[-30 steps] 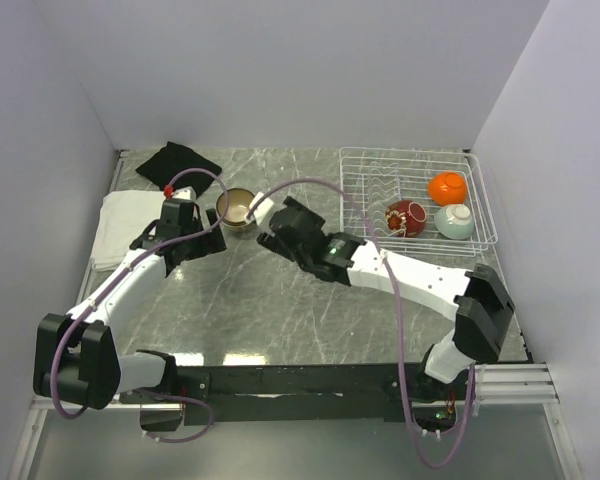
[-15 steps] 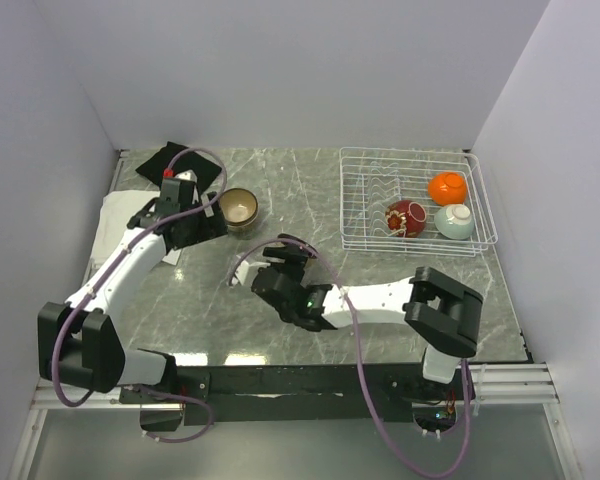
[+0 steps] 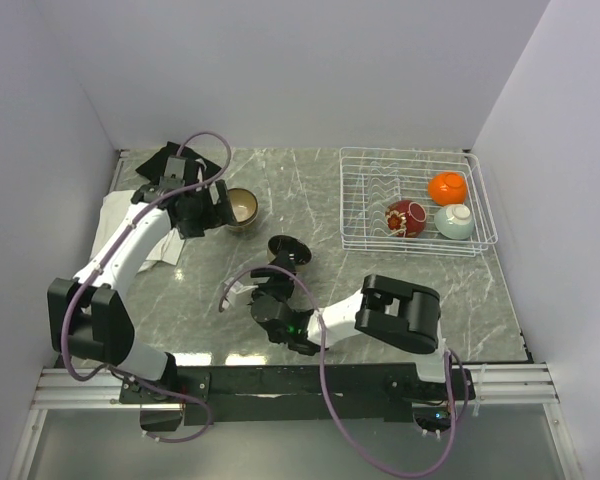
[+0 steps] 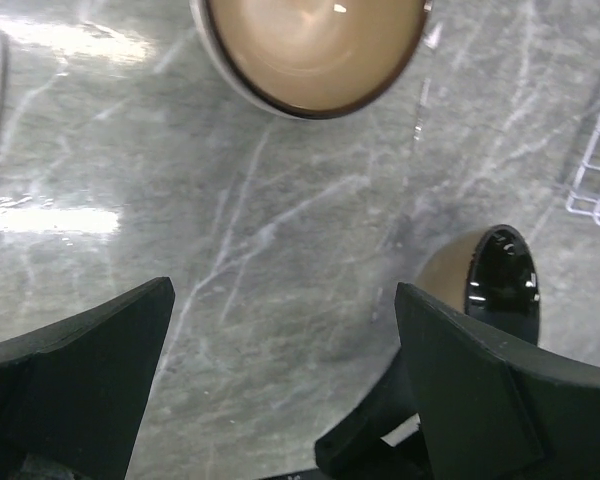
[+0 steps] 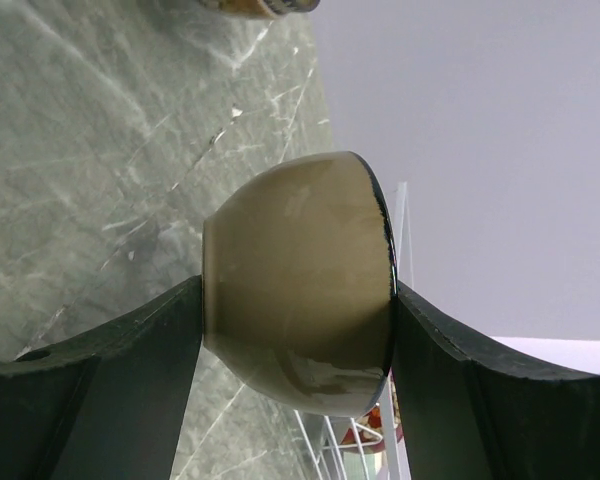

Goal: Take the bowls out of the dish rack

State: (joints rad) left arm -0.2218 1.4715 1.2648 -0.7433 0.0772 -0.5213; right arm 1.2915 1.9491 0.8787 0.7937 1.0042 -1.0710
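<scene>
The white wire dish rack stands at the far right and holds an orange bowl, a red patterned bowl and a pale green bowl. My right gripper is shut on a tan bowl with a black inside. That bowl is tipped on its side over the table's middle, with one finger on its base and one on its rim. A second tan bowl stands upright on the table. Just left of it my left gripper is open with nothing in it.
A black cloth lies at the far left corner, with a folded white cloth beside it under the left arm. The right arm is folded low over the near middle of the marble table. Walls close in on three sides.
My right arm has folded back and pulled the black-lined bowl away from the upright tan bowl toward the table's middle. My left gripper moved farther back, still open beside the tan bowl.
</scene>
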